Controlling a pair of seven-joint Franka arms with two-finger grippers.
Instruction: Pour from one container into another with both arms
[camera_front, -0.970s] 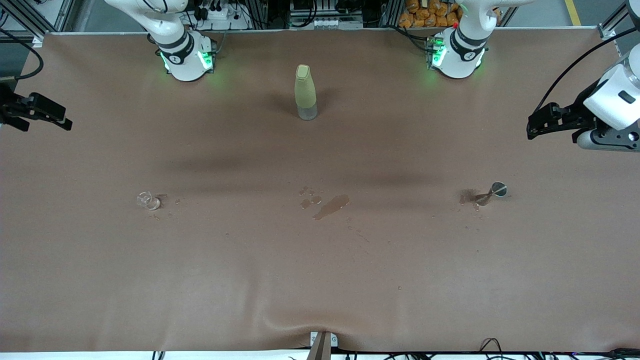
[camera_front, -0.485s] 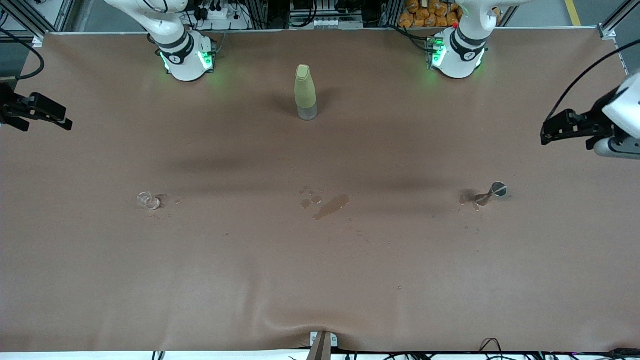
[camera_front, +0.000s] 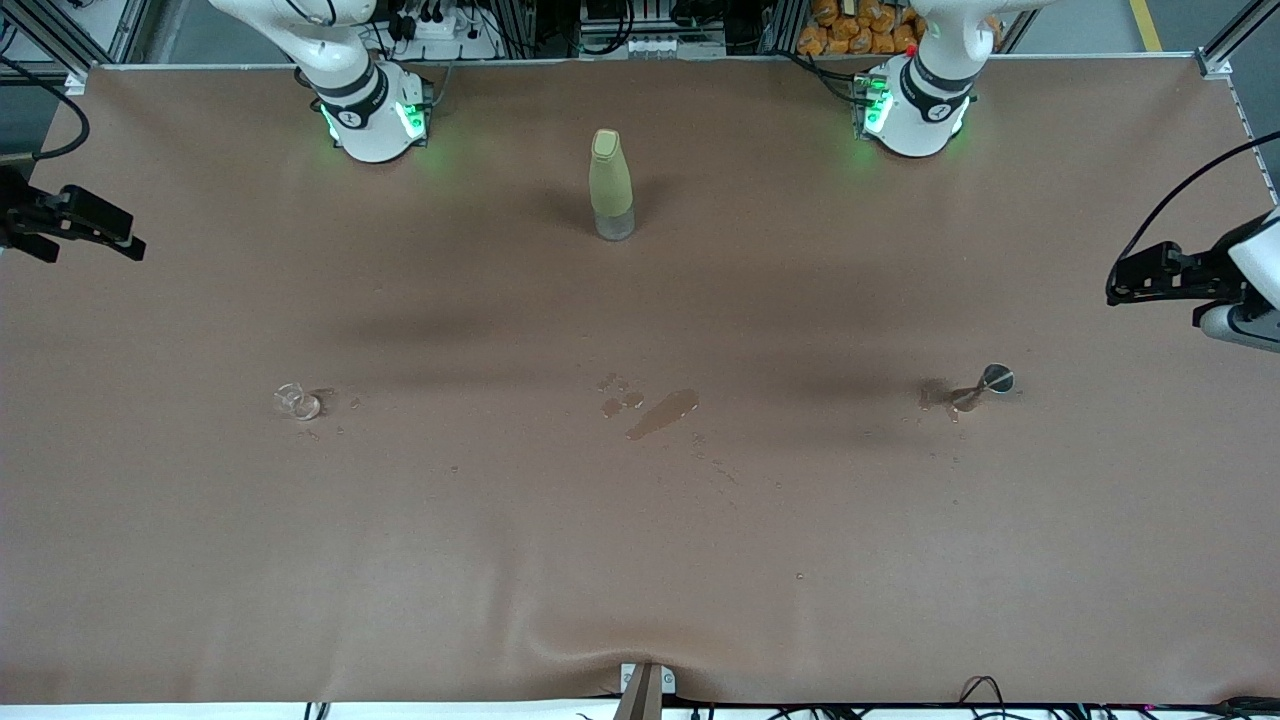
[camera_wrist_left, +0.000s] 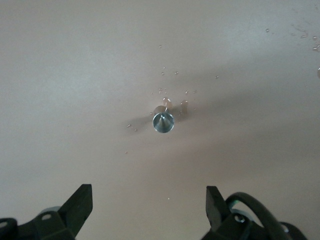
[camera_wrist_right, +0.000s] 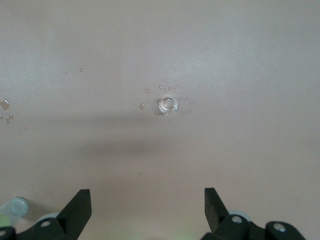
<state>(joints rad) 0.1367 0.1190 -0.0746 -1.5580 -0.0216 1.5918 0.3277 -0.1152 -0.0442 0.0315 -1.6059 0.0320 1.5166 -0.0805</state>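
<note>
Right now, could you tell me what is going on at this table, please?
Neither arm is handling anything. The left gripper and the right gripper hang open and empty at their own ends of the table. A small clear glass and a small metal-topped container sit among wet marks, a spill lies between them, and a green bottle stands upright near the bases.

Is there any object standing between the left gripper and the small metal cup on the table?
Nothing visible does. The left gripper, open, is over the left arm's end of the table; only bare brown cover and droplets lie between it and the metal cup.
</note>
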